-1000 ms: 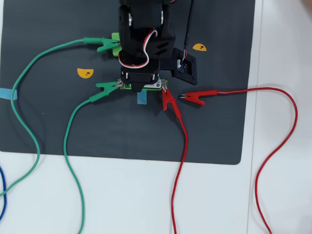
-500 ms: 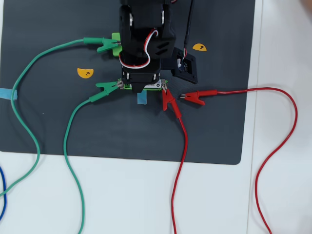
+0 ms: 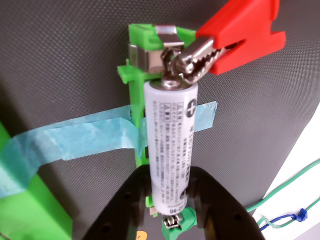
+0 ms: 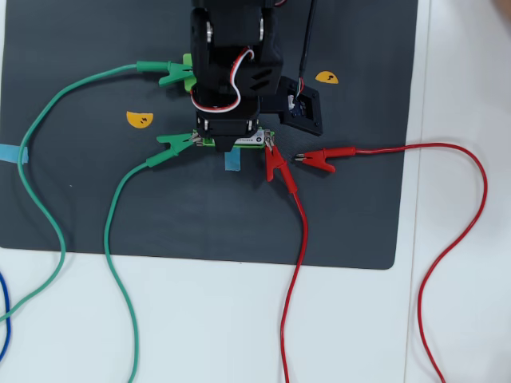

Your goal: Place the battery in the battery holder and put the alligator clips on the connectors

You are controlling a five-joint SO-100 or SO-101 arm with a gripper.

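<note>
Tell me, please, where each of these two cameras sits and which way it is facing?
Wrist view: rides on the arm, looking closely down at the battery just above the battery holder; the gripper, its black fingers either side of the battery, enters from the bottom edge.
Overhead view: fixed above, looking straight down on the dark mat; the black arm hides the holder's middle.
Shared: the red alligator clip at the holder's end.

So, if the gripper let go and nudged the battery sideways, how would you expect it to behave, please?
The battery is a smooth, rigid cylinder, so it would probably roll on a bare mat. Here it is held just above the battery holder, whose green wall would likely check that. Its glossy label may slip between the gripper fingers.
</note>
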